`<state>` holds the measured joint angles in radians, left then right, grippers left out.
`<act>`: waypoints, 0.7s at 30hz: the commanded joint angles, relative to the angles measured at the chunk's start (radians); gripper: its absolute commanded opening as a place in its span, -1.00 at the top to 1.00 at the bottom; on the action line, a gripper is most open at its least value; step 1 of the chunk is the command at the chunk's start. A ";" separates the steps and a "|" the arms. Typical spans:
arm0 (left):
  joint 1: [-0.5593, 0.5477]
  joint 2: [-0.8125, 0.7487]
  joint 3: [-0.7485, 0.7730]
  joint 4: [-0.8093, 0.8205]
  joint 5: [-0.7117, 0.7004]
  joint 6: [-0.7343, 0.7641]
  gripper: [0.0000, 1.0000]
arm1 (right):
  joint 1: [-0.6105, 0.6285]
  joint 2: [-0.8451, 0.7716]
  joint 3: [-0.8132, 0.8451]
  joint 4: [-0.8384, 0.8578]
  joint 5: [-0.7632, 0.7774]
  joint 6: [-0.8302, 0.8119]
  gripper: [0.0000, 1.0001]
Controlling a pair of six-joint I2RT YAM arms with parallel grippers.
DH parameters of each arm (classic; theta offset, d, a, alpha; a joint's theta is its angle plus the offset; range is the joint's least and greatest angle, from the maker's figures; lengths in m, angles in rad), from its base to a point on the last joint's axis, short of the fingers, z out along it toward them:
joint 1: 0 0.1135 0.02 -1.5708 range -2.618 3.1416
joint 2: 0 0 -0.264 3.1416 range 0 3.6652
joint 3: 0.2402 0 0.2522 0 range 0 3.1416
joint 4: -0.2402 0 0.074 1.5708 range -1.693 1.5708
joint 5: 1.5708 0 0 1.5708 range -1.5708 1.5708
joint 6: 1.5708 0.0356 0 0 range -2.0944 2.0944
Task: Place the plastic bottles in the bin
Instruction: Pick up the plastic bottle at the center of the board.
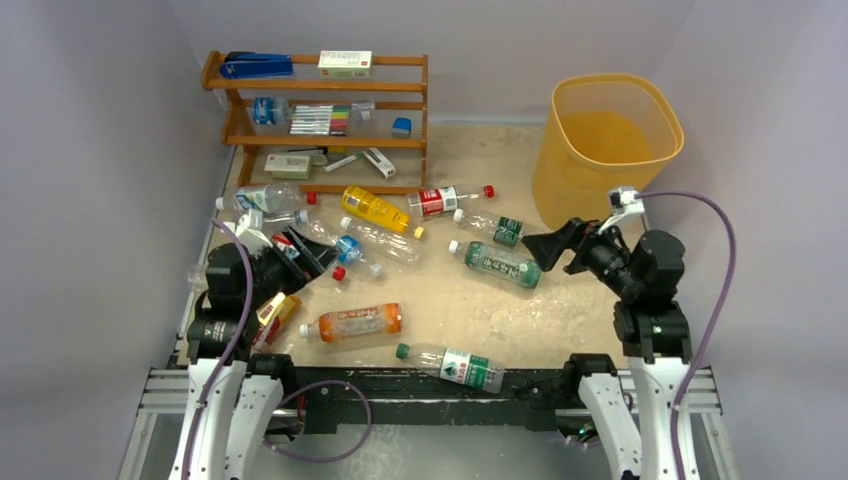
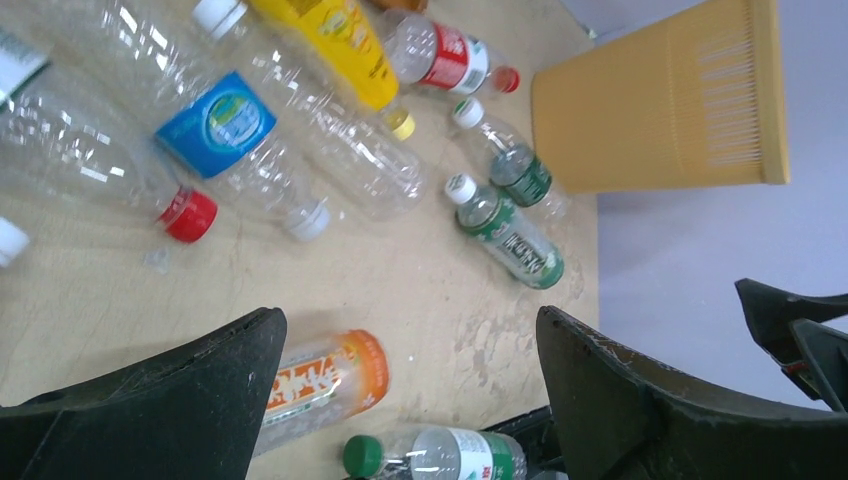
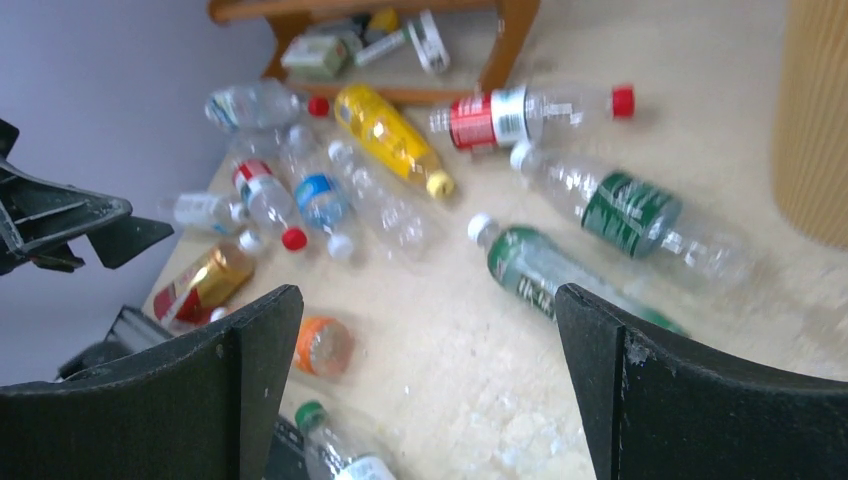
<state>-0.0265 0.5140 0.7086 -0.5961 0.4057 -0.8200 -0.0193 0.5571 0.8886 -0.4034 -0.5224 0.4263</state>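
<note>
On the counter (image 1: pixel 570 310), the bin (image 1: pixel 556 185) stood at upper right, no bottle visible inside. The plastic bottles (image 1: pixel 352 322) lay scattered at centre and left. The left pincer (image 2: pixel 410 330) and right pincer (image 3: pixel 428 300) hung spread and empty. Likely the best first pick was the green-labelled bottle (image 1: pixel 497 264), gripped across its body.
</note>
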 commanded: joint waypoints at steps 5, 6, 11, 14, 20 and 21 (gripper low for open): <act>0.004 -0.125 -0.127 0.013 0.025 -0.034 -0.93 | 0.003 0.090 -0.184 0.071 -0.134 -0.051 -1.00; 0.004 -0.113 -0.128 -0.002 0.020 -0.016 -0.93 | 0.004 0.118 -0.187 0.071 -0.132 -0.066 -1.00; 0.003 -0.001 -0.068 -0.016 -0.035 0.047 -0.93 | 0.024 0.238 -0.169 0.131 -0.106 -0.069 -1.00; 0.004 0.095 0.017 0.044 -0.063 0.048 -0.93 | 0.061 0.304 -0.116 0.151 -0.064 -0.067 -1.00; 0.004 0.312 0.308 0.135 -0.124 0.047 -0.93 | 0.132 0.428 0.061 0.159 -0.027 -0.082 -1.00; 0.003 0.349 0.358 0.146 -0.129 0.047 -0.93 | 0.139 0.449 0.102 0.154 -0.029 -0.086 -1.00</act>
<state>-0.0265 0.7712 0.8566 -0.5911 0.3286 -0.7933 0.0940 0.9630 0.8379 -0.3145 -0.5663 0.3733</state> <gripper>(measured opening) 0.965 0.998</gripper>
